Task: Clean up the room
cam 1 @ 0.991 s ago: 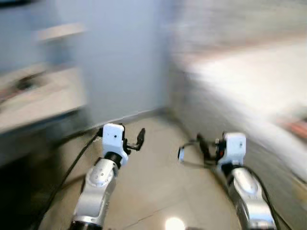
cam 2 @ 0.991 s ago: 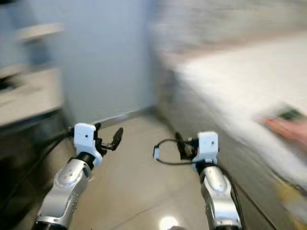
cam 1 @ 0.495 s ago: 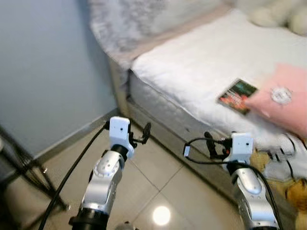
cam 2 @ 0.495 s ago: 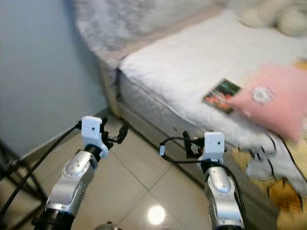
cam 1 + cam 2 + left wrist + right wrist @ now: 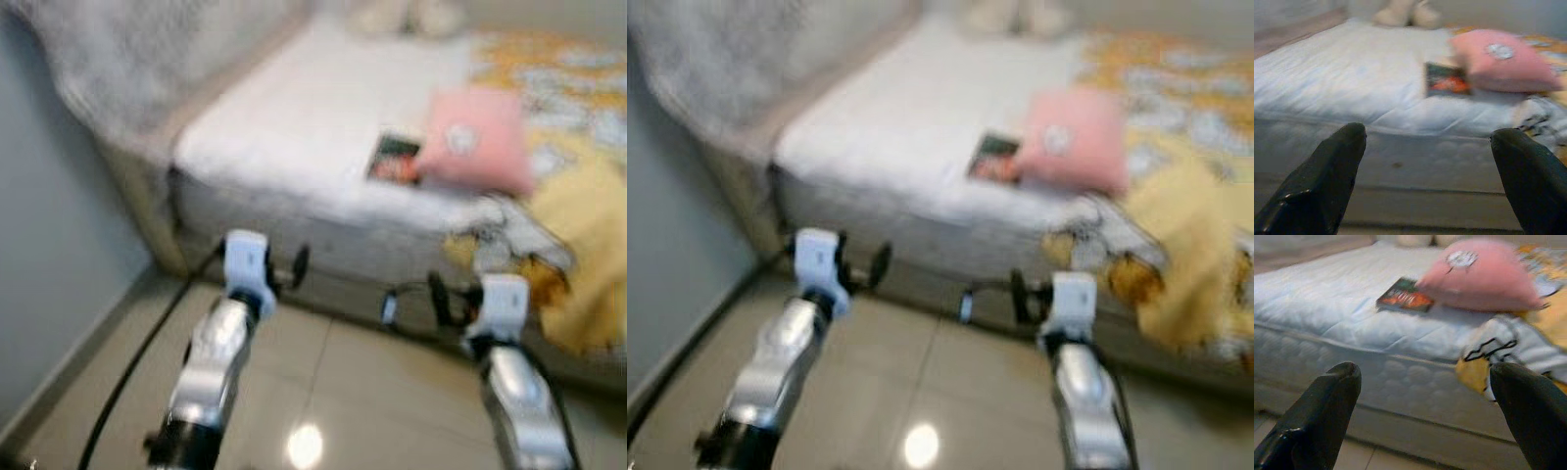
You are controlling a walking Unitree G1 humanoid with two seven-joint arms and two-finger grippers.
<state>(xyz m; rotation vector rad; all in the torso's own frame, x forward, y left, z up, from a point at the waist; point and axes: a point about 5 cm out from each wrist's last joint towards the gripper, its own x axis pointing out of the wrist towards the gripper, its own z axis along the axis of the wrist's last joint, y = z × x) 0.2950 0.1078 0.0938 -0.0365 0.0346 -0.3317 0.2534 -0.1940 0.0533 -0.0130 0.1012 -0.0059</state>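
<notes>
A bed with a white mattress fills the scene from 10 to 2 o'clock, its near edge running across ahead of the robot above a tiled floor. A yellow patterned blanket covers the bed at 2 o'clock and spills over the near edge. A pink pillow lies at about 1 o'clock, touching the blanket's white side. Tucked against the pillow's 9 o'clock edge lies a dark-covered book, flat on the mattress near the front edge; its long axis runs roughly 12 to 6 o'clock, slightly tilted. A pale plush toy sits blurred at 12 o'clock, far back. The left gripper and right gripper hover low before the bed's side, each with fingers spread wide, holding nothing
</notes>
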